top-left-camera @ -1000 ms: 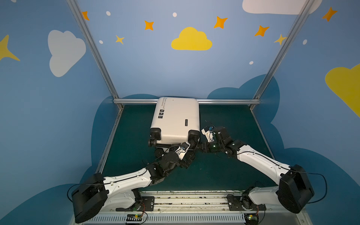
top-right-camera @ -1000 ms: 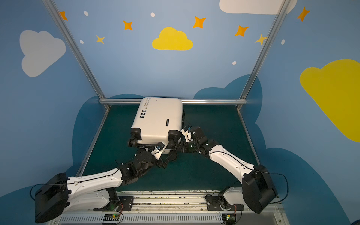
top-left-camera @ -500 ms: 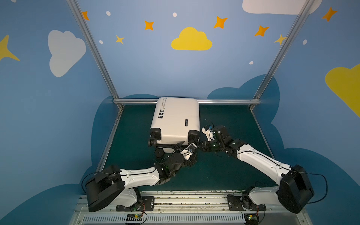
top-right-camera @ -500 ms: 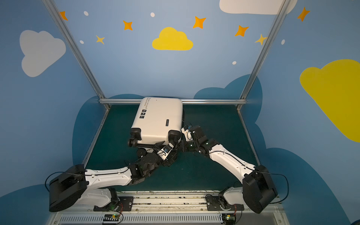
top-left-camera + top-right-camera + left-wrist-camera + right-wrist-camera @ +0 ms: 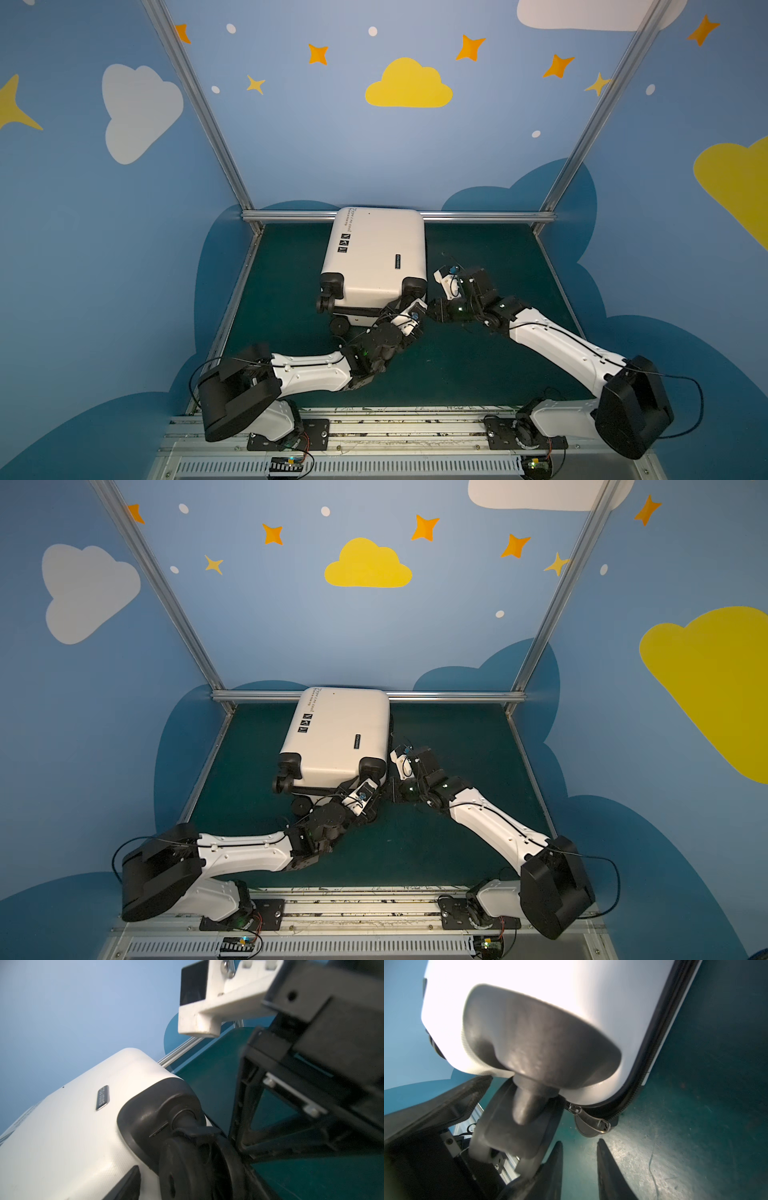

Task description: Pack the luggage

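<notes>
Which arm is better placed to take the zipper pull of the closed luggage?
Right. The right gripper, jaws open, points at the zipper pull, just short of it; the left gripper is at a wheel.

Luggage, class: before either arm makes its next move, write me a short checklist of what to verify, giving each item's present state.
1. The luggage lies flat on the mat, shells together: ok.
2. The zipper pull shows in the right wrist view: ok.
3. The right gripper is open, nothing between its fingers: ok.
4. The right gripper touches the zipper pull: not ok, just short of it.
5. The left gripper grips the near wheel: cannot tell.
</notes>
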You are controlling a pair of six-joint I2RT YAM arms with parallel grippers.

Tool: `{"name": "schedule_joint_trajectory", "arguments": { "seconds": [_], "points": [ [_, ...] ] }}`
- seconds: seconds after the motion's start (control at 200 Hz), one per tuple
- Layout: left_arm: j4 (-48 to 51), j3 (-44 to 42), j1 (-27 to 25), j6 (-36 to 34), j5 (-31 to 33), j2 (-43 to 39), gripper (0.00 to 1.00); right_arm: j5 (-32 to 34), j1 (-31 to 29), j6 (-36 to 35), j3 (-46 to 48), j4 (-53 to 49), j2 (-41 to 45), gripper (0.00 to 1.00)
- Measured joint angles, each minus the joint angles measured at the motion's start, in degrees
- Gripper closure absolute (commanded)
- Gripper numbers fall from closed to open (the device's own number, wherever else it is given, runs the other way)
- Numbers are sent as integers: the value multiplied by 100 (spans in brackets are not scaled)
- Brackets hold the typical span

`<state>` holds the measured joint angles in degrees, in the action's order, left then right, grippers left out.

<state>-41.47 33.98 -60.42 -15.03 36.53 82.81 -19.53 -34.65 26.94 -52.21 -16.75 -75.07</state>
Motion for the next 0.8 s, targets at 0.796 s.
{"name": "schedule_joint_trajectory", "arguments": {
  "seconds": [0.796],
  "points": [
    [28,260,-7,-472,164,291,36,-216,195,26,81,271,96,73]
  ]
}}
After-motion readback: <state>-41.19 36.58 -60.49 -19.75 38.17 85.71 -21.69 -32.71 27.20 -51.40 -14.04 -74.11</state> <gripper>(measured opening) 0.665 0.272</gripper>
